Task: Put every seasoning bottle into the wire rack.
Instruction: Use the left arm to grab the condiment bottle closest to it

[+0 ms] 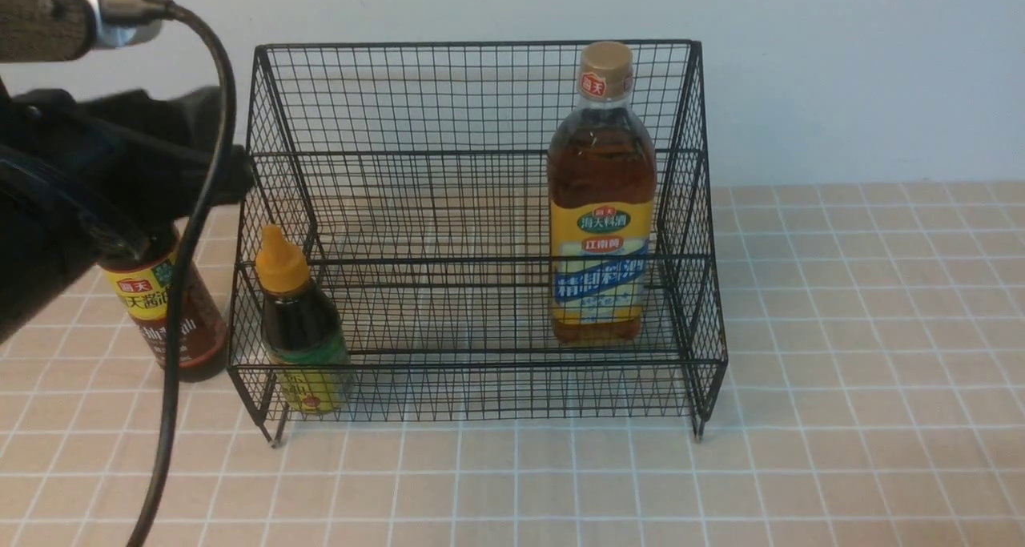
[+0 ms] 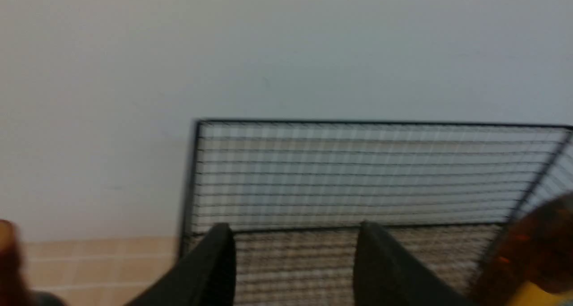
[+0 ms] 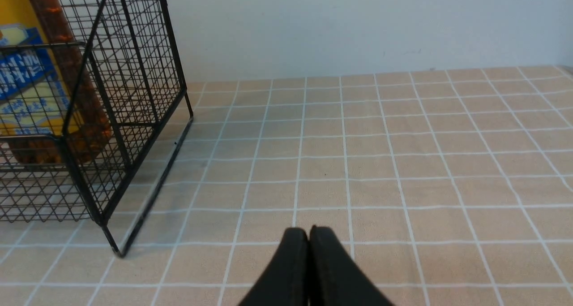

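Observation:
The black wire rack (image 1: pixel 480 211) stands mid-table. The tall amber bottle (image 1: pixel 600 211) with a tan cap is upright in its lower tier at the right end; it also shows as a blur in the left wrist view (image 2: pixel 537 247). The small dark bottle (image 1: pixel 300 331) with a yellow nozzle cap stands in the lower tier's left end. A dark bottle (image 1: pixel 172 315) with a yellow label stands on the table left of the rack, its neck hidden by my left arm. My left gripper (image 2: pixel 295 227) is open and empty, facing the rack. My right gripper (image 3: pixel 309 230) is shut and empty above the table.
A black cable (image 1: pixel 188 291) hangs from my left arm in front of the dark bottle. The tiled tablecloth (image 1: pixel 865 371) stretches to the right of the rack. A pale wall (image 1: pixel 841 66) stands just behind the rack.

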{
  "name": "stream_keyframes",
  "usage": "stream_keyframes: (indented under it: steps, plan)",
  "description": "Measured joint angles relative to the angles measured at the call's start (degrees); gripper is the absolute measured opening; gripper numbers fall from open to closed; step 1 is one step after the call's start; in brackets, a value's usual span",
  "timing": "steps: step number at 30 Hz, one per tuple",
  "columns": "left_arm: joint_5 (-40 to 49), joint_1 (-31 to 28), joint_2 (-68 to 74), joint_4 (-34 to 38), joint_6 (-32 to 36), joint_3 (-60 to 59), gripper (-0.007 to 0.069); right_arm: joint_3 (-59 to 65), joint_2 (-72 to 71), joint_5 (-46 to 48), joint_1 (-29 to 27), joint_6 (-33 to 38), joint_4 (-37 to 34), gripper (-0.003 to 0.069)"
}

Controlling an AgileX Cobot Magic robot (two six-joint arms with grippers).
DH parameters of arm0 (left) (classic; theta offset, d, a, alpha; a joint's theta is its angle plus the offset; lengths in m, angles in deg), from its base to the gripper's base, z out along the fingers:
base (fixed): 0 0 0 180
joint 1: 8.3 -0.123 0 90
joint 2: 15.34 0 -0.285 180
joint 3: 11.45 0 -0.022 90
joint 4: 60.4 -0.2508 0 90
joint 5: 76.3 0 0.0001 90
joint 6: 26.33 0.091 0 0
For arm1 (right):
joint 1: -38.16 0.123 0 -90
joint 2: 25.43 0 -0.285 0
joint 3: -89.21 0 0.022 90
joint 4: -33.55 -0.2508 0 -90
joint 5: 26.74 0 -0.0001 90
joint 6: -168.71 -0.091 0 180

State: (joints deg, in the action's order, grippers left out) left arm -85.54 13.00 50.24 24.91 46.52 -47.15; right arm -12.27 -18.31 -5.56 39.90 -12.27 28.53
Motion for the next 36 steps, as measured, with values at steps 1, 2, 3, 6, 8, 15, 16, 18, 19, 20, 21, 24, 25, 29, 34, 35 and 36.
stream_keyframes:
  steps: [1, 2, 3, 6, 8, 15, 16, 18, 19, 20, 21, 24, 25, 29, 34, 35, 36]
  plan:
    - [2.6, 0.0, 0.0, 3.0, 1.6, 0.0, 0.026, 0.0, 0.0, 0.0, 0.0, 0.0, 0.0, -0.0015]
    - [4.8, 0.0, 0.0, 6.0, 2.7, 0.0, 0.0234, 0.0, 0.0, 0.0, 0.0, 0.0, 0.0, -0.0015]
    - [5.6, 0.0, 0.0, 7.2, 3.2, 0.0, 0.0221, 0.0, 0.0, 0.0, 0.0, 0.0, 0.0, -0.0015]
    - [12.9, 0.0, 0.0, 12.5, 6.1, 0.0, 0.0096, 0.0, 0.0, 0.0, 0.0, 0.0, 0.0, -0.0015]
    - [18.0, 0.0, 0.0, 12.9, 6.4, 0.0, 0.0048, 0.0, 0.0, 0.0, 0.0, 0.0, 0.0, -0.0015]
    - [35.2, 0.0, 0.0, 8.1, 5.8, 0.3, -0.0007, 0.0, 0.0, 0.0, 0.0, 0.0, 0.0, -0.0015]
    - [36.5, 0.0, 0.0, 5.6, 4.8, 0.3, -0.0007, 0.0, 0.0, 0.0, 0.0, 0.0, 0.0, -0.0015]
    - [37.7, 0.0, 0.0, 2.5, 2.6, 0.3, -0.0007, 0.0, 0.0, 0.0, 0.0, 0.0, 0.0, -0.0015]
    - [38.6, 0.0, 0.0, -0.3, 1.0, 0.3, -0.0007, 0.0, 0.0, 0.0, 0.0, 0.0, 0.0, -0.0015]
    - [40.5, 0.0, 0.0, -6.2, -4.1, 0.3, -0.0007, 0.0, 0.0, 0.0, 0.0, 0.0, 0.0, -0.0015]
    - [41.3, 0.0, 0.0, -8.7, -6.5, 0.3, -0.0007, 0.0, 0.0, 0.0, 0.0, 0.0, 0.0, -0.0015]
    - [44.4, 0.0, -0.2, -19.1, -15.7, 0.3, -0.0007, 0.0, 0.0, 0.0, 0.0, 0.0, 0.0, -0.0015]
    - [45.5, 0.0, -0.4, -23.2, -18.5, 0.3, -0.0007, 0.0, 0.0, 0.0, 0.0, 0.0, 0.0, -0.0015]
    - [49.0, 0.0, -4.1, -38.9, -29.1, 0.3, -0.0007, 0.0, 0.0, 0.0, 0.0, 0.0, 0.0, -0.0015]
    - [49.4, 0.0, -12.3, -54.6, -42.7, 0.3, -0.0007, 0.0, 0.0, 0.0, 0.0, 0.0, 0.0, -0.0015]
    - [49.4, 0.0, -13.7, -58.0, -46.1, 0.3, -0.0007, 0.0, 0.0, 0.0, 0.0, 0.0, 0.0, -0.0015]
    - [49.4, 0.0, -15.0, -60.9, -49.0, 0.3, -0.0007, 0.0, 0.0, 0.0, 0.0, 0.0, 0.0, -0.0015]
